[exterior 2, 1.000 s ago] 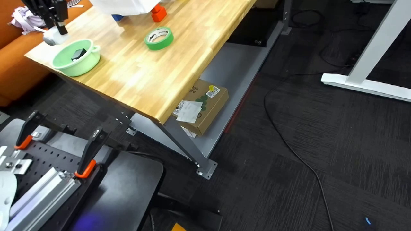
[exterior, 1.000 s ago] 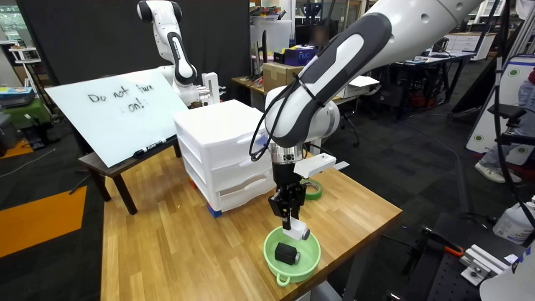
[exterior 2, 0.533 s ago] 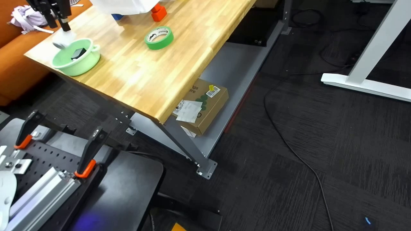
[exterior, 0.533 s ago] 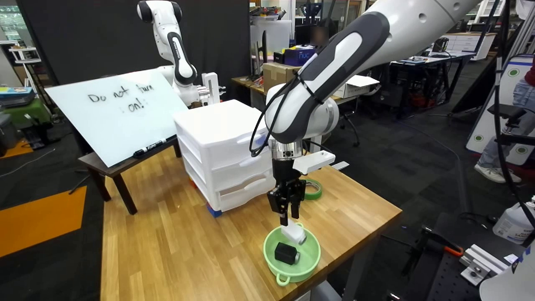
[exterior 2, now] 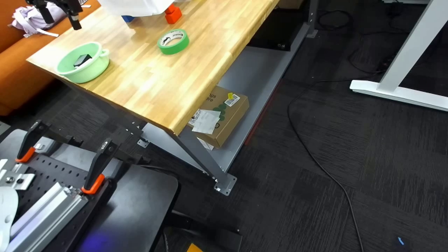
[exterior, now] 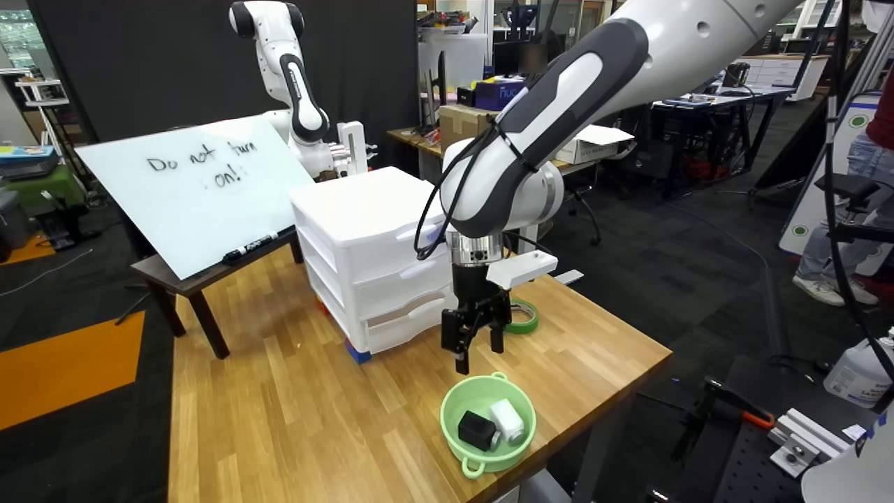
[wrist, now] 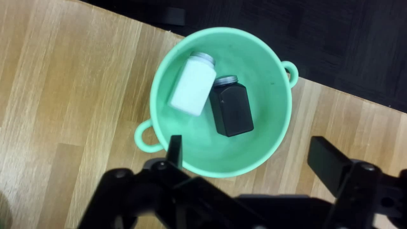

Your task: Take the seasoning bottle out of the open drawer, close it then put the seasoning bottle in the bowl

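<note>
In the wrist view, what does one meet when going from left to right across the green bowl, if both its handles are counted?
Bowl's left handle, white bottle, black bottle, bowl's right handle.

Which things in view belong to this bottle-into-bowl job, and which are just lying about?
Part of the job:
green bowl
white bottle, lying in it
middle drawer of the white chest
open gripper

Just lying about:
black bottle, also in the bowl
green tape roll
red blocks
whiteboard
marker at its lower edge
</note>
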Tool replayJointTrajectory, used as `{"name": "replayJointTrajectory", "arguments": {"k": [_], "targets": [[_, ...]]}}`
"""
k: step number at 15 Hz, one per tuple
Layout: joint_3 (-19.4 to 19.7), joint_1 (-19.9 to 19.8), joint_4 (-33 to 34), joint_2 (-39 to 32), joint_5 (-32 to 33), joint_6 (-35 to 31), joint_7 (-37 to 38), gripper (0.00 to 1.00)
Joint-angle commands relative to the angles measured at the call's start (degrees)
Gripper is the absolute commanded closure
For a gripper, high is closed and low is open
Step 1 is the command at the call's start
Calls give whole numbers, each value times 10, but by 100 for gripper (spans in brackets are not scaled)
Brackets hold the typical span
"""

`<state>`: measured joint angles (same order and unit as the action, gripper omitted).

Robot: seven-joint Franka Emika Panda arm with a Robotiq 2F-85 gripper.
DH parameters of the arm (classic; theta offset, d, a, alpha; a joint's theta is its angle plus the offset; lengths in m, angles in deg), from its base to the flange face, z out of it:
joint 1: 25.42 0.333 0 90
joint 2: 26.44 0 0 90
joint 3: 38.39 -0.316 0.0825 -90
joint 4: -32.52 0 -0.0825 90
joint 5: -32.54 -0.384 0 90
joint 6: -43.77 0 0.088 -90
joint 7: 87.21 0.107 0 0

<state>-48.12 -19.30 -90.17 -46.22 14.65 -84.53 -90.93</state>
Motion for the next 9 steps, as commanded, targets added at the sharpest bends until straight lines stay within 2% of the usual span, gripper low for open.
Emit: {"name": "replayJointTrajectory", "arguments": {"k": [1,9], "targets": [[-12,-8,5,6,-26,5,-26,0],[-12,1,9,2,-18,1,-15,0]]}}
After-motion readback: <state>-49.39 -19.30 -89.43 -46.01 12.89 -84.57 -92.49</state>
